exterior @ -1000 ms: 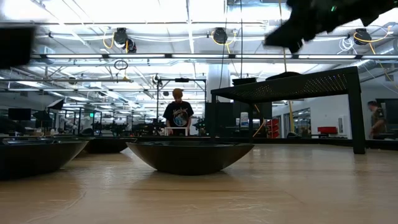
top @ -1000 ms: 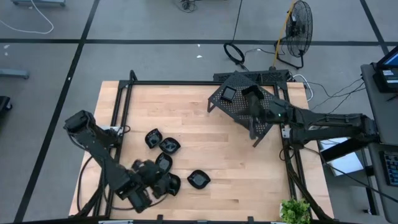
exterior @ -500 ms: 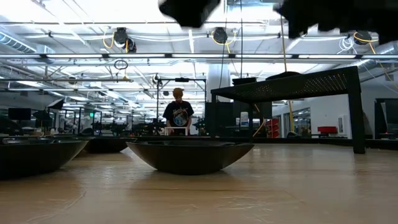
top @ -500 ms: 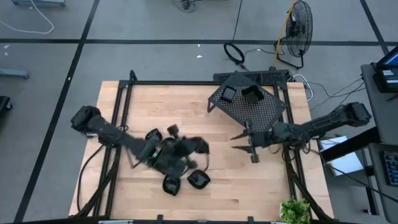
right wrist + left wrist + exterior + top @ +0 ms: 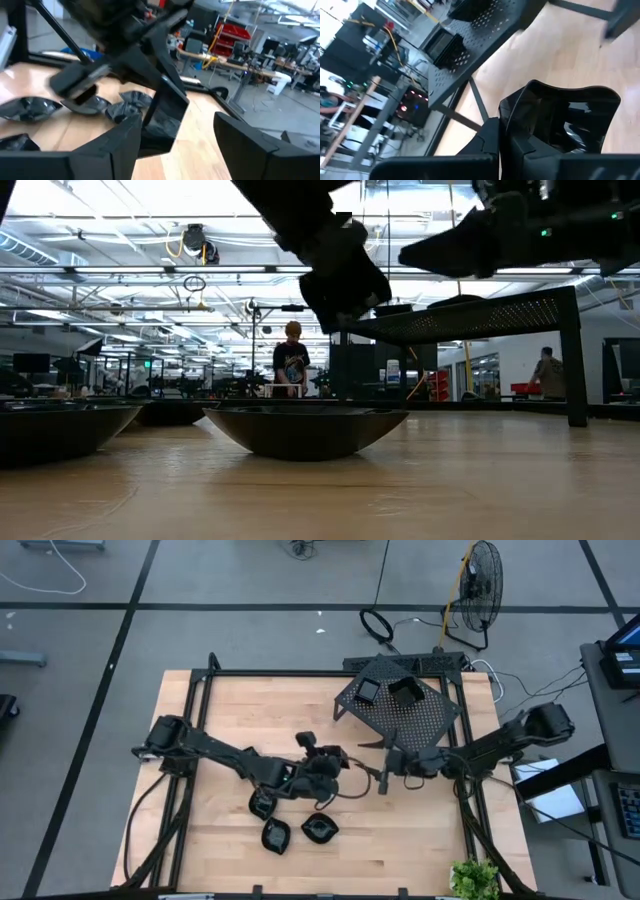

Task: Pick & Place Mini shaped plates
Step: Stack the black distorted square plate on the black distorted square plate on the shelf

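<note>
Nearest the front edge of the worktop (image 5: 400, 830), two mini shaped plates lay side by side, one (image 5: 275, 837) just left of the other (image 5: 319, 830); a third (image 5: 261, 805) sat a little further in, partly under the left arm. Low view showed a shallow dark plate (image 5: 305, 430) resting flat on the wood close to the camera, another (image 5: 60, 430) at the left edge. Above mid-worktop the left tool (image 5: 322, 762) was pinched on a square plate (image 5: 560, 120), fingers pressed onto its rim, plate tilted on edge and lifted clear of the wood. In the left wrist view the glossy square dish filled the area ahead of the fingers. The right tool (image 5: 383, 776) sat just right of it, fingers spread wide, facing the left tool; right wrist view showed that same plate (image 5: 167, 117) between the spread fingers (image 5: 245, 145), whether touching could not be told. More plates (image 5: 30, 107) lay on the wood beyond it in that view. Further back on the right the perforated rack (image 5: 400, 705) stood on its legs, carrying two dark plates, a square one (image 5: 368, 690) and one (image 5: 404, 692) beside it. Beyond the worktop a fan (image 5: 480, 595) stood on the floor. In the low view a person (image 5: 292, 360) stood far back in the room, another (image 5: 547, 373) at the right.
</note>
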Available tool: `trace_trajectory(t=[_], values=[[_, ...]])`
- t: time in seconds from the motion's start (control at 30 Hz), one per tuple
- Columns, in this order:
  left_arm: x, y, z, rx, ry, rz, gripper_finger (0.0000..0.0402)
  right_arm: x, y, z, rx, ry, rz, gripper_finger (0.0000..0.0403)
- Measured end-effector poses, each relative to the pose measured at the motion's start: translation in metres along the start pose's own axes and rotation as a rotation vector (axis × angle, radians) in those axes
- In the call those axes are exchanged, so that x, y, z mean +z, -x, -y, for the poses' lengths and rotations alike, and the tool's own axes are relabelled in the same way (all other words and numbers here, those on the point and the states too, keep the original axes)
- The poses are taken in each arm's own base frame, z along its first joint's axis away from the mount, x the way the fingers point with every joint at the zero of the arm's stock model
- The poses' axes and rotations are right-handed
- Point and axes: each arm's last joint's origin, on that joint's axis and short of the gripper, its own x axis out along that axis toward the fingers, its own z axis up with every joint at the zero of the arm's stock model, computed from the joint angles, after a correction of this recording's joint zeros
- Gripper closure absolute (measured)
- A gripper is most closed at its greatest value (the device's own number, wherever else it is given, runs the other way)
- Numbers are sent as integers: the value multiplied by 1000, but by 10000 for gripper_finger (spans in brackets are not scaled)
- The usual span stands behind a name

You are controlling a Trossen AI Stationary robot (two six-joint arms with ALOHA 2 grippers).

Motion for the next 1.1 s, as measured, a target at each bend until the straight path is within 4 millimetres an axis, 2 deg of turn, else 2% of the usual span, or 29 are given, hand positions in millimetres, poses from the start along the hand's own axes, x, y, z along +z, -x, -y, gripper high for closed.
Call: trace_trajectory(t=[0.13, 0.43, 0.63, 0.87, 1.0, 1.1], values=[[1, -1, 9, 28, -20, 25, 395, -3, -12, -5, 4, 2, -31, 153], [0, 0, 11, 38, -12, 23, 395, -7, -43, -19, -8, 66, -139, 155], [0, 0, 10, 54, 18, 20, 389, -1, -41, -19, -163, 98, -158, 179], [1, 3, 12, 57, 29, 30, 392, 1, -38, -23, -202, 153, -165, 245], [3, 7, 14, 57, 42, 48, 395, 1, -37, -23, -193, 181, -168, 305], [7, 11, 16, 58, 69, 76, 379, 1, -37, -23, -195, 202, -170, 362]])
